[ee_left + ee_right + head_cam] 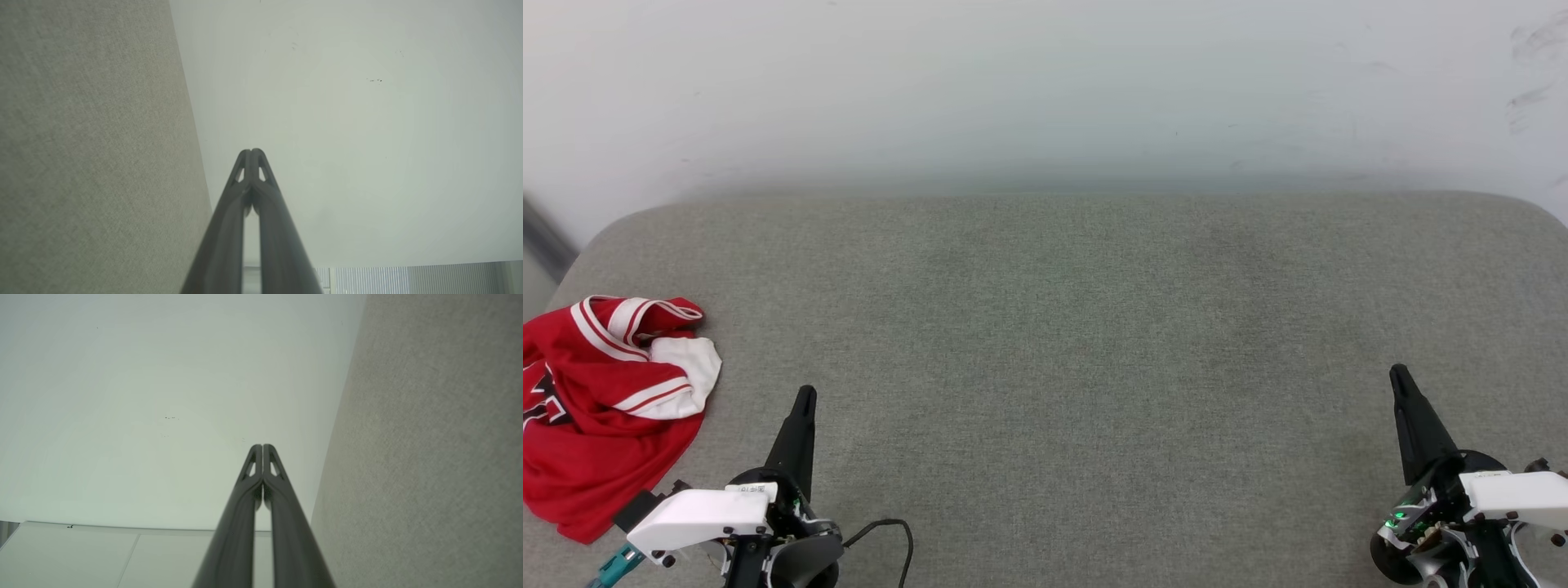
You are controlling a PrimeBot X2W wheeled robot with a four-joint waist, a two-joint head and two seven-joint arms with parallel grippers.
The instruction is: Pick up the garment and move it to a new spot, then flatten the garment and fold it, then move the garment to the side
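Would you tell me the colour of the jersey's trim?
Red-and-white stripes on the jersey, clearest in the head view.

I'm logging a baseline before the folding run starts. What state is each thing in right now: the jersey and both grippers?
garment: crumpled in a heap at the left end of the grey padded surface, not flattened, not folded, not held.
left gripper: shut, empty, just right of the garment and apart from it.
right gripper: shut, empty, far over on the right side.
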